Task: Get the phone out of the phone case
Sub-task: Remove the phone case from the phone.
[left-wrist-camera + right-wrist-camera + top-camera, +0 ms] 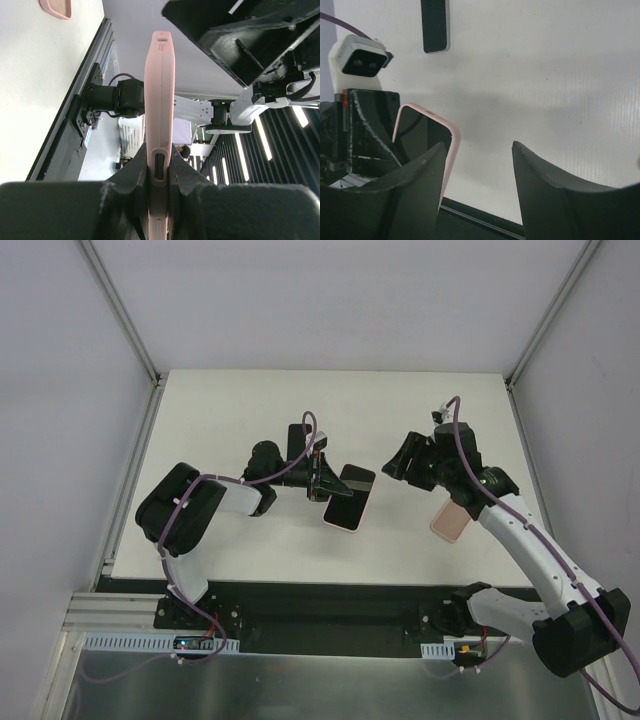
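A phone with a dark screen sits in a pink case [346, 506]. My left gripper [326, 483] is shut on the case's long edge and holds it up off the white table. The left wrist view shows the case [160, 90] edge-on between the jaws of the left gripper [160, 165]. My right gripper [393, 468] is open and empty, just right of the held phone. In the right wrist view the cased phone [422, 132] shows behind the left finger of the right gripper [477, 145], apart from it.
A second pink case [450, 521] lies on the table under my right forearm; it also shows in the left wrist view [55, 7]. A black phone [299, 439] lies flat behind my left gripper, also seen in the right wrist view [435, 25]. The table's near edge has a black rail [330, 590].
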{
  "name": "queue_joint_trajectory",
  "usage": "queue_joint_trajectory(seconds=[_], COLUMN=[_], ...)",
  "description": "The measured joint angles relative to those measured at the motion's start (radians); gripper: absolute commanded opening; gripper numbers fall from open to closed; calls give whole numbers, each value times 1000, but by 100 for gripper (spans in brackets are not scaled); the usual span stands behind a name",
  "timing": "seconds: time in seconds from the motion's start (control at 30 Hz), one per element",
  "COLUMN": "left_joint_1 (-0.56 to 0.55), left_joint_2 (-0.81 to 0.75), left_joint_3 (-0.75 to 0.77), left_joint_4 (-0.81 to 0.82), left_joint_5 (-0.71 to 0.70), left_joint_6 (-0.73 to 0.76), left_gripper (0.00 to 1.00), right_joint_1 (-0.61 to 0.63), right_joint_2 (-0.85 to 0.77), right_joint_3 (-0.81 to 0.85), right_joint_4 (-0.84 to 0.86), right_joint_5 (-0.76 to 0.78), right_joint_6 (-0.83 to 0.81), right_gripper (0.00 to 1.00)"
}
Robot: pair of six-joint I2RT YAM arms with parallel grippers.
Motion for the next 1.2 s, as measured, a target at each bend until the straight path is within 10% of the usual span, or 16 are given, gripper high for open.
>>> queue_joint_trajectory(seconds=[1.2], left_joint_1=[1], left_joint_2=[-11], left_joint_3=[-3], left_joint_4=[-22], left_joint_5=[0], left_joint_6=[0], left_gripper=[0], right_joint_1=[58], right_joint_2=[90], right_joint_3=[5], right_joint_4=[-1], right_joint_5=[53], right_joint_6=[-18], right_gripper=[58])
